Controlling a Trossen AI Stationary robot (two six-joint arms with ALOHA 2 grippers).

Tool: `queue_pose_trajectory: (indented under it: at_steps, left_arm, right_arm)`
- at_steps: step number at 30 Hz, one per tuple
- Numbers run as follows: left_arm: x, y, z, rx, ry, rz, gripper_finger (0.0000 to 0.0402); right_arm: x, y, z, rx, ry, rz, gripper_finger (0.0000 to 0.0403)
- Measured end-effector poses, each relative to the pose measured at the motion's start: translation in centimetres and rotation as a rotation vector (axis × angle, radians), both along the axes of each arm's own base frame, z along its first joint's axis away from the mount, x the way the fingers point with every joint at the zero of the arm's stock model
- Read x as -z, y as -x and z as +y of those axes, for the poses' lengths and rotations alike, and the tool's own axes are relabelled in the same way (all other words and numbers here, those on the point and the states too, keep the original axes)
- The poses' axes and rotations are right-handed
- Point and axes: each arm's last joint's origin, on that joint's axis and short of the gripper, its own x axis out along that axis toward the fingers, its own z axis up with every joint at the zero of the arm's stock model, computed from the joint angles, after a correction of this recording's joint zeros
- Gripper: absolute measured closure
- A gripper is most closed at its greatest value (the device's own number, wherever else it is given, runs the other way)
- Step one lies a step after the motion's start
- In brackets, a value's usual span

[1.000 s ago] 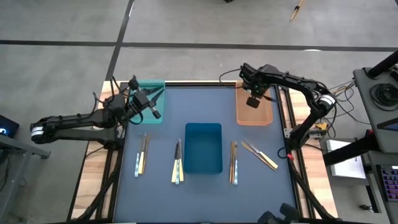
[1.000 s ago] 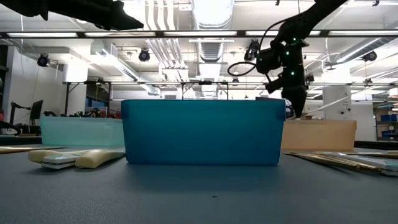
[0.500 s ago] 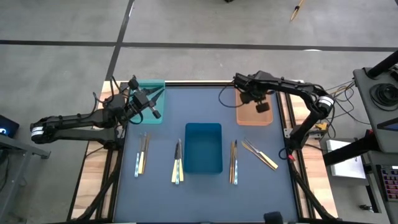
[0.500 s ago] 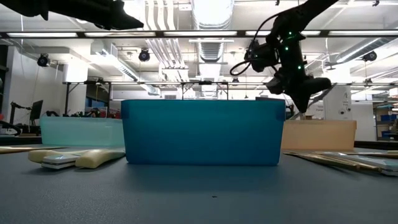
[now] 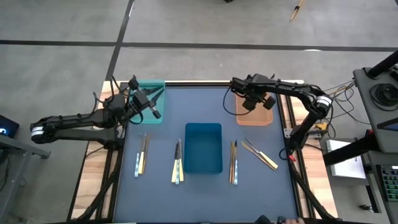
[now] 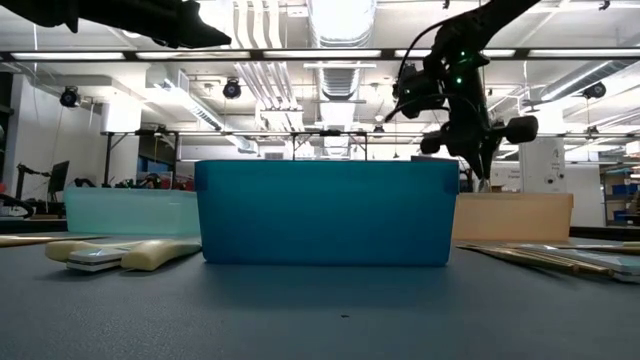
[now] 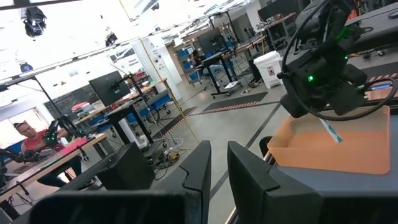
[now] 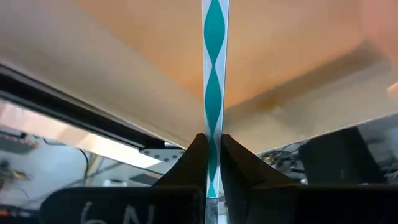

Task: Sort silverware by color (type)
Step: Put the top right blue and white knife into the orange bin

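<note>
the right gripper (image 8: 212,163), upper right of the high view over the smooth orange tray (image 5: 266,118), pinches a thin flat utensil (image 8: 214,93) with a teal wave pattern. the left gripper (image 7: 217,163), fingers nearly together and empty, hovers by the teal tray (image 5: 151,87) at upper left.

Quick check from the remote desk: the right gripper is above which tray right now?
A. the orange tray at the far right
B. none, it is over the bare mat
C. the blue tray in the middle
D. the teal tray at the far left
A: in the high view the right gripper hangs over the orange tray, shut on a slim utensil whose handle bears a teal wave pattern.
</note>
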Motion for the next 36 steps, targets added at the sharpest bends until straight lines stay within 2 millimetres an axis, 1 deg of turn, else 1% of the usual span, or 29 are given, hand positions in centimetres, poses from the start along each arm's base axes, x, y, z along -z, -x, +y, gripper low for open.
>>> queue_pose_trajectory:
  at_steps: [4,6,10,18,22,25,27,28,30,32,34,35,36]
  left_arm:
    - [0.0,0.0,0.0,0.000,0.000,0.000,0.0365]
    - [0.0,0.0,0.0,0.000,0.000,0.000,0.0365]
    - [0.0,0.0,0.0,0.000,0.000,0.000,0.0365]
    - [0.0,0.0,0.0,0.000,0.000,0.000,0.0365]
    - [0.0,0.0,0.0,0.000,0.000,0.000,0.0365]
    - [0.0,0.0,0.0,0.000,-0.003,0.002,0.0365]
    - [0.0,0.0,0.0,0.000,-0.003,0.002,0.0365]
    - [0.0,0.0,0.0,0.000,-0.003,0.002,0.0365]
    - [0.0,0.0,0.0,0.000,-0.003,0.002,0.0365]
    - [0.0,0.0,0.0,0.000,-0.003,0.002,0.0365]
    - [0.0,0.0,0.0,0.000,-0.003,0.002,0.0365]
    - [0.0,0.0,0.0,0.000,-0.003,0.002,0.0365]
    - [0.0,0.0,0.0,0.000,-0.003,0.002,0.0365]
  right_arm:
    - [0.7,-0.3,-0.2,-0.030,-0.019,0.028,0.0389]
    - [1.0,-0.5,-0.2,-0.032,-0.035,0.030,0.0381]
    - [1.8,-1.0,-0.3,-0.037,-0.042,0.032,0.0350]
    - [1.9,-2.0,-0.9,-0.060,0.023,-0.046,0.0283]
    - [1.6,-2.3,-1.2,-0.051,0.075,-0.060,0.0262]
    - [0.5,-2.8,-1.4,0.003,0.153,-0.105,0.0259]
    - [-0.3,-3.1,-1.5,0.068,0.198,-0.167,0.0262]
    - [-0.8,-3.3,-1.6,0.134,0.230,-0.225,0.0265]
    - [-1.7,-3.8,-1.6,0.352,0.313,-0.390,0.0273]
    - [-2.6,-4.2,-1.7,0.680,0.415,-0.622,0.0284]
    - [-3.3,-4.3,-1.9,1.065,0.478,-0.843,0.0299]
    - [-3.5,-4.0,-2.1,1.254,0.463,-0.908,0.0308]
    - [-3.6,-3.7,-2.1,1.422,0.419,-0.931,0.0317]
